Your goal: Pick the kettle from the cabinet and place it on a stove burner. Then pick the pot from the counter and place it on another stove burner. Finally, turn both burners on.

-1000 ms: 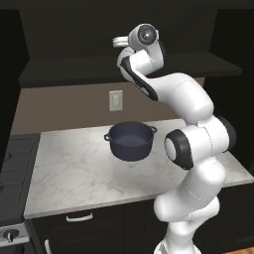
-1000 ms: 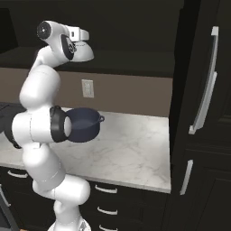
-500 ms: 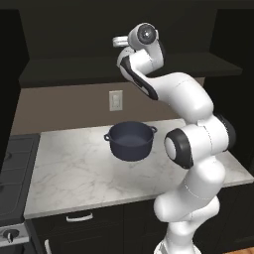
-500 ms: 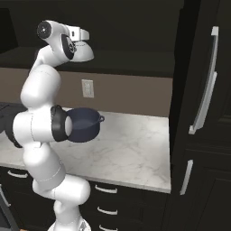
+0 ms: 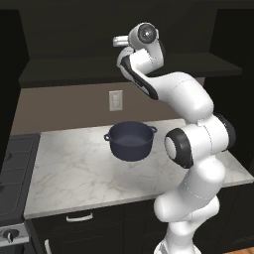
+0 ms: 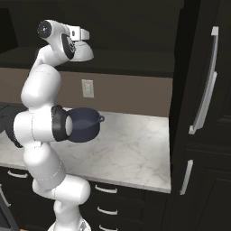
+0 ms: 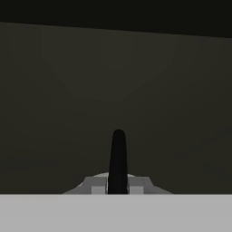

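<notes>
A dark kitchen with black cabinetry runs behind a white-grey marbled counter [image 5: 74,173], with a pale wall outlet [image 5: 115,100] on the brown backsplash. The arm reaches up into the open cabinet [image 5: 64,74] above the counter. In the right base view the gripper [image 6: 82,43] sits right on top of the kettle [image 6: 84,53], whose pale dome shows just under the hand on the cabinet's ledge. In the hand view the jaws are drawn narrow around a thin black upright, which I take to be the kettle's arched handle seen edge-on, so the grasp looks made. The main risk from here is the lift-out. A narrow pinch on a thin arched handle could let the kettle swing or slip, and pulling it out too low could catch its base on the ledge lip. The pot [image 5: 130,141] stands on the counter almost directly beneath, so a dropped kettle would likely land on or beside it. The cooktop [image 5: 15,168] lies well to the left, which makes for a long carry with a hanging load. By count there is one kettle, one pot, one outlet, one cooktop edge with one silver knob [image 5: 7,237] showing, and two long bar handles [image 6: 205,81] on the tall unit at the right.
</notes>
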You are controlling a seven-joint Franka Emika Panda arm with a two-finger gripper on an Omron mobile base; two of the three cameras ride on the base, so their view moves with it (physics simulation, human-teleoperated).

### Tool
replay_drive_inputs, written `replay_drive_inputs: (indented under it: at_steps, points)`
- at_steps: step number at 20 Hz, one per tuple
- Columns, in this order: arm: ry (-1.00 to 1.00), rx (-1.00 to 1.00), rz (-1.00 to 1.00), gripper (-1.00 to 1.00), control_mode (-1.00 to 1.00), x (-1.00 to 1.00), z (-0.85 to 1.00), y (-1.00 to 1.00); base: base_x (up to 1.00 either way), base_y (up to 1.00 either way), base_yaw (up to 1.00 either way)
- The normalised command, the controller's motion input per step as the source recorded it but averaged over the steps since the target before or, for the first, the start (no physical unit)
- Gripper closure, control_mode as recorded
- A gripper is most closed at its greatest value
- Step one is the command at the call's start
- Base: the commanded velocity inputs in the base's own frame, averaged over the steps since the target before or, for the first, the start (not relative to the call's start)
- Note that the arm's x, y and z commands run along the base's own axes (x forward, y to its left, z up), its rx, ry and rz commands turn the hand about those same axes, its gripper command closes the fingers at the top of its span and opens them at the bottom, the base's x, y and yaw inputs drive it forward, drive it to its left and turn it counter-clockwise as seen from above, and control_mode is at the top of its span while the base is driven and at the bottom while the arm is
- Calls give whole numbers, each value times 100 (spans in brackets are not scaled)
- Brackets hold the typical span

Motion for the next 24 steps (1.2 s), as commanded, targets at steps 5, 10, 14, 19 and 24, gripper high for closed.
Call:
replay_drive_inputs:
  at_steps: [5, 10, 14, 19, 24]
  points:
    - [0, 0, 0, 100, -100, 0, 0, 0, 0, 0, 0]
    - [0, 0, 0, 100, -100, 0, 0, 0, 0, 0, 0]
    - [0, 0, 0, 100, -100, 0, 0, 0, 0, 0, 0]
    - [0, 0, 0, 100, -100, 0, 0, 0, 0, 0, 0]
    - [0, 0, 0, 100, -100, -4, 0, 0, 0, 0, 0]
